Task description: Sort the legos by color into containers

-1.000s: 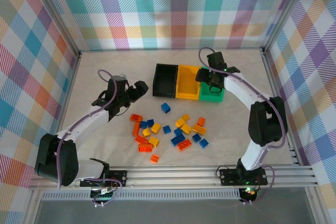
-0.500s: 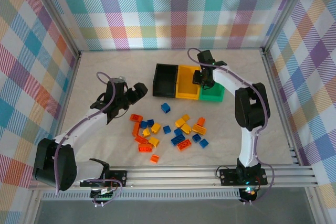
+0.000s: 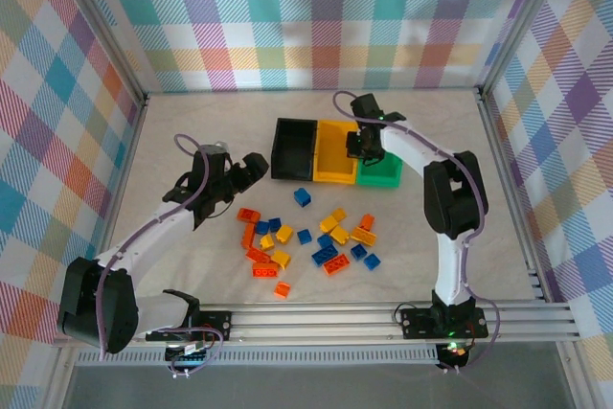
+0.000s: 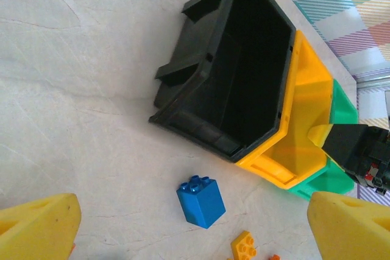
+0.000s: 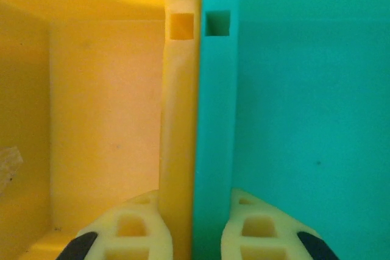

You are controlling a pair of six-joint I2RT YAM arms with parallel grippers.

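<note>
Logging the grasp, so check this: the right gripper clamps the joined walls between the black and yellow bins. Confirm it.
Not right. The right gripper clamps the joined walls between the yellow bin and the green bin, not black and yellow. The right wrist view shows it.

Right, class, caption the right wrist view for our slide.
Right gripper clamps the double wall between the yellow bin and green bin.
</note>
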